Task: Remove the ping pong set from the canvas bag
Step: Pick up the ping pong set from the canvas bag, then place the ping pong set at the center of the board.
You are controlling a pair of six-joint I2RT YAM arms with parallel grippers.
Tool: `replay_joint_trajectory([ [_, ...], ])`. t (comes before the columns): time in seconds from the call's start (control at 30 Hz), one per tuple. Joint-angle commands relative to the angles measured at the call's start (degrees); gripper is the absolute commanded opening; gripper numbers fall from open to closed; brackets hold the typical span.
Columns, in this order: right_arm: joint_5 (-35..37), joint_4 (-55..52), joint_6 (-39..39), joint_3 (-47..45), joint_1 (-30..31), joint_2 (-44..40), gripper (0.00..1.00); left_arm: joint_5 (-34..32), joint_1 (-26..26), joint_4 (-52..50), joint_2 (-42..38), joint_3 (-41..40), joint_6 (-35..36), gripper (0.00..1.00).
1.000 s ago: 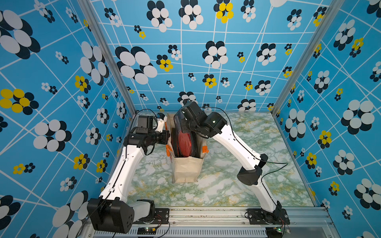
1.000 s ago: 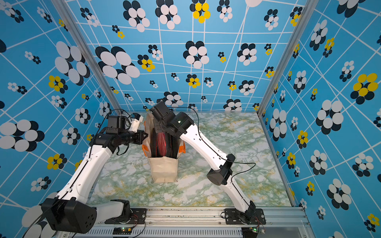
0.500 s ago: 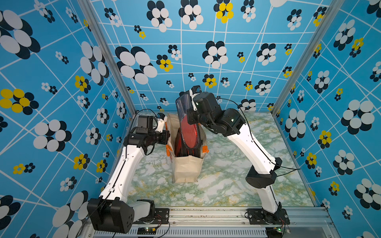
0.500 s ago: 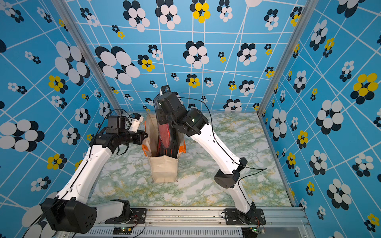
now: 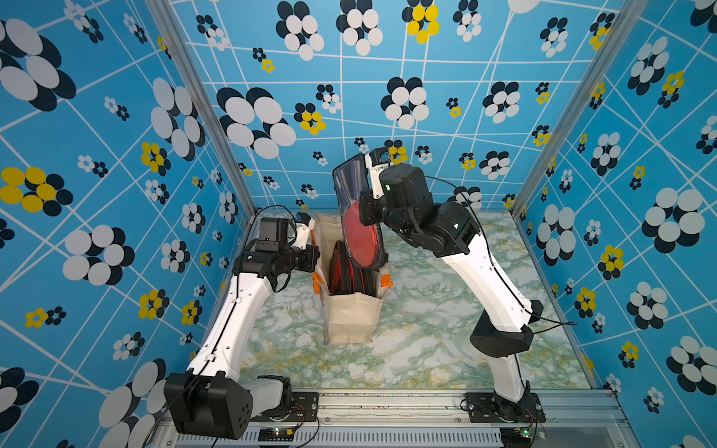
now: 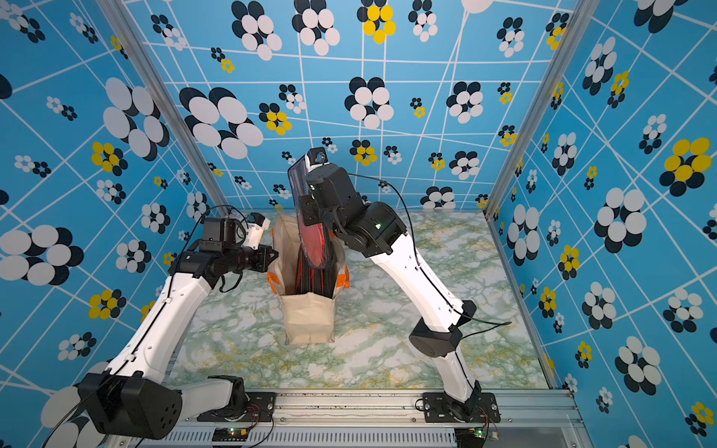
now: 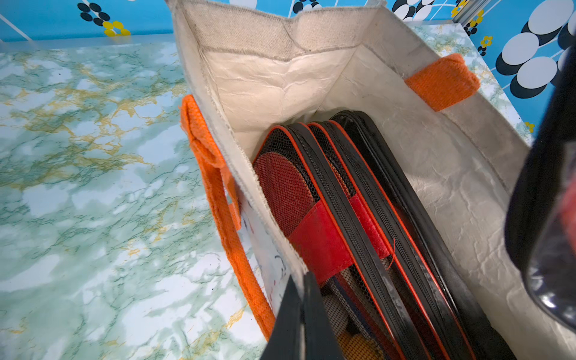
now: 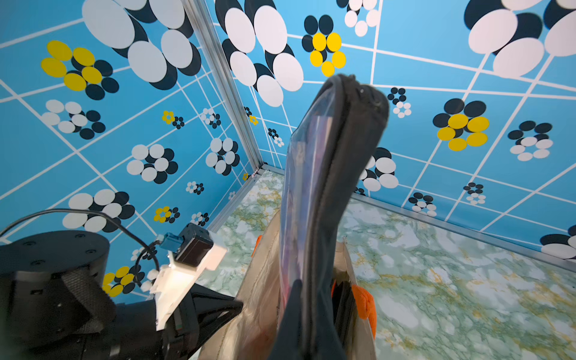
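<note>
The cream canvas bag [image 5: 351, 318] [image 6: 308, 318] stands upright mid-table with short orange handles [image 7: 218, 174]. My left gripper [image 7: 300, 280] [image 5: 316, 258] is shut on the bag's left rim. My right gripper [image 8: 299, 290] [image 5: 362, 211] is shut on the ping pong set [image 5: 359, 232] [image 6: 310, 240] [image 8: 330, 156], a clear and black zip case with a red paddle inside. The case is held upright above the bag, its lower end still at the bag's mouth. Its top rises above the right wrist.
More black mesh zip cases with red trim [image 7: 343, 218] stand packed inside the bag. The green marble table [image 5: 426, 329] is bounded by blue flowered walls [image 5: 116, 155] on three sides. The bag stands nearer the left wall.
My right arm has risen and drawn the ping pong set up out of the bag, from deep inside to mostly above the rim. The left arm and the bag have stayed put.
</note>
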Motion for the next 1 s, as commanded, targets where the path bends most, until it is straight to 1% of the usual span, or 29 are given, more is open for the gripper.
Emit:
replay_joint_trajectory([
  [0.0,2.4,5.0,-1.3,2.0,-0.9,-3.6,0.0,-1.8,0.0,2.3,-0.2,-0.2,1.3,0.0],
  [0.23,4.4,4.7,-2.6,2.0,-2.3,-5.1,0.0,-3.0,0.3,2.8,-0.4,-0.1,2.0,0.0],
  [0.43,5.3,4.0,-2.9,0.8,-5.3,-6.9,0.0,-2.6,1.3,2.1,1.1,2.0,2.4,0.0],
  [0.6,4.0,4.9,-2.1,-3.0,-9.8,-8.8,0.0,-1.5,3.0,1.5,2.6,3.9,2.9,0.0],
  [0.73,1.7,4.3,-0.4,-4.5,-14.6,-9.0,0.0,-0.6,4.2,0.8,3.9,5.2,3.3,0.0],
  [0.83,-0.5,3.7,1.1,-6.1,-18.2,-9.0,0.0,1.7,5.0,0.3,4.6,6.0,3.4,0.0],
  [0.97,-4.4,4.1,3.9,-10.2,-23.0,-8.9,0.0,3.0,5.1,0.2,5.4,6.3,3.4,0.0],
])
